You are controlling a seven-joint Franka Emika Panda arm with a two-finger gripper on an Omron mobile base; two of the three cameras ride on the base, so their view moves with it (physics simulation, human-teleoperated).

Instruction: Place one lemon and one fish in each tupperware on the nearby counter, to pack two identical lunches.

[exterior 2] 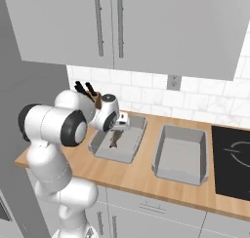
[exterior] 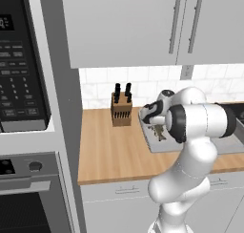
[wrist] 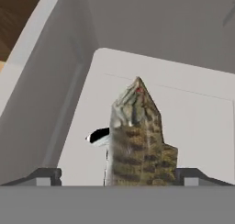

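Left base view: the fish [exterior: 158, 131] lies in the nearer tupperware [exterior: 153, 145], its long axis about level, along the floor of the container. This tupperware stands on the counter [exterior: 109, 151], toward the back edge, beside a wooden knife block [exterior: 121, 110]. The display of the microwave [exterior: 19, 60] at the left edge shows pale characters, too blurred to read.

Right base view: the gripper [exterior 2: 118, 128] is above the left tupperware [exterior 2: 138, 134], with the fish [exterior 2: 115, 138] directly under it, inside the walls. A second tupperware [exterior 2: 179, 171] stands beside it on the right, near the black cooktop [exterior 2: 232, 156].

Hand view: the fish [wrist: 137, 140] lies between the two fingertips [wrist: 46, 176], which are spread wide apart, the left one with a gap to the fish's side, the right one practically touching it. The pointed end points along the floor, toward the container's wall.
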